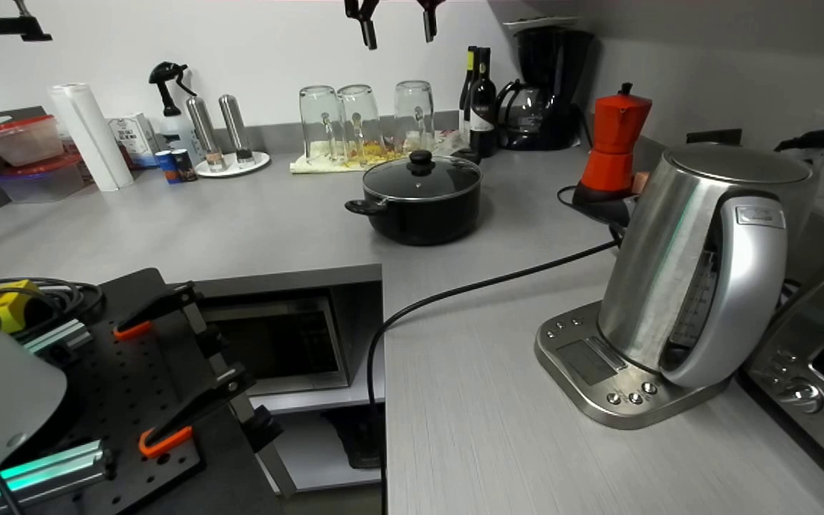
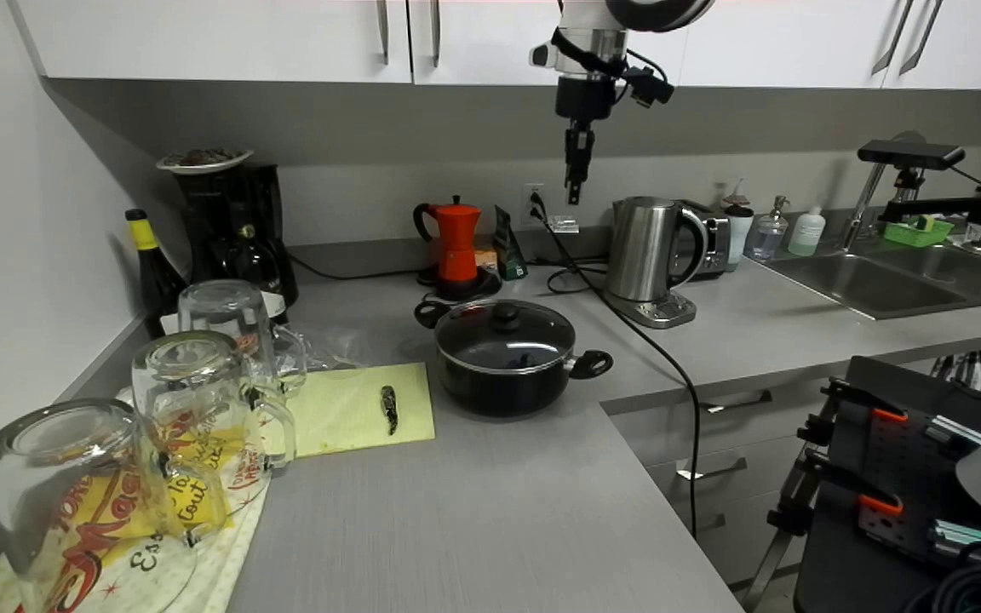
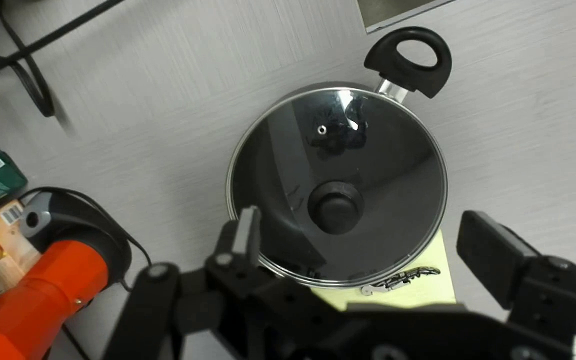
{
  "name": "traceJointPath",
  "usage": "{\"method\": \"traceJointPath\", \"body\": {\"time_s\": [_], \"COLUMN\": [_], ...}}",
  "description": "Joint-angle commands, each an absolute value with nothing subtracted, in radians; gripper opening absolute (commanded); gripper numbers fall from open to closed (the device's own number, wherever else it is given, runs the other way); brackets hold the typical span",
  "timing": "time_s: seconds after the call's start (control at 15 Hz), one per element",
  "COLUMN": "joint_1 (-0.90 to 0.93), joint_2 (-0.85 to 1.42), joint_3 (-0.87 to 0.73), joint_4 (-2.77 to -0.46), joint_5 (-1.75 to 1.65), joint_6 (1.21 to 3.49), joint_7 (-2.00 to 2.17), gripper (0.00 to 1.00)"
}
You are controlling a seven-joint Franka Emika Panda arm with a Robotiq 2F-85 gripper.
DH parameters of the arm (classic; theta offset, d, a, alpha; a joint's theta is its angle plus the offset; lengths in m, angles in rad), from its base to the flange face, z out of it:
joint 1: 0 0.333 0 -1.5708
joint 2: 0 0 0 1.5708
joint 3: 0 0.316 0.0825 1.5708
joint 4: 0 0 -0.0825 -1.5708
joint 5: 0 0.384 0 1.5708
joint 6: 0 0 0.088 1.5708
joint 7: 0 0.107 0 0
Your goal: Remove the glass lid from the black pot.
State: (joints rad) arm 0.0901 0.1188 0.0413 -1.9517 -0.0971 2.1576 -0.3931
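Note:
The black pot [image 1: 423,223] [image 2: 503,393] stands upright on the counter with its two side handles; one handle shows in the wrist view [image 3: 420,77]. The glass lid [image 1: 405,184] [image 2: 482,347] [image 3: 398,175] sits on top of the pot, covering its rim. Its black centre knob [image 1: 421,162] [image 2: 505,316] [image 3: 336,212] stands up. My gripper [image 1: 401,43] [image 2: 574,201] [image 3: 359,216] is open and empty, pointing down, well above the lid and not touching it. In the wrist view the knob shows between the two fingers, slightly beyond the tips.
Upturned glass mugs [image 1: 320,123] [image 2: 192,383] and a yellow cloth [image 2: 346,417] with a corkscrew [image 2: 389,409] [image 3: 400,280] lie near the pot. The red moka pot [image 1: 614,136] [image 2: 458,243] [image 3: 43,295], a steel kettle [image 1: 651,265] [image 2: 642,247] and a black cable [image 1: 455,292] [image 2: 627,322] are close by.

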Motion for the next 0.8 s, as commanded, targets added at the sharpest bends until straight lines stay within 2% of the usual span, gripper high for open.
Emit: {"method": "traceJointPath", "body": {"time_s": [0.0,0.73], "joint_1": [0.077,0.088], "joint_2": [0.259,0.534], "joint_3": [0.066,0.097], "joint_4": [-1.833,-1.65], "joint_5": [-0.091,-0.188], "joint_6": [2.162,2.189], "joint_7": [-0.416,-0.425], "gripper": [1.0,1.0]}}
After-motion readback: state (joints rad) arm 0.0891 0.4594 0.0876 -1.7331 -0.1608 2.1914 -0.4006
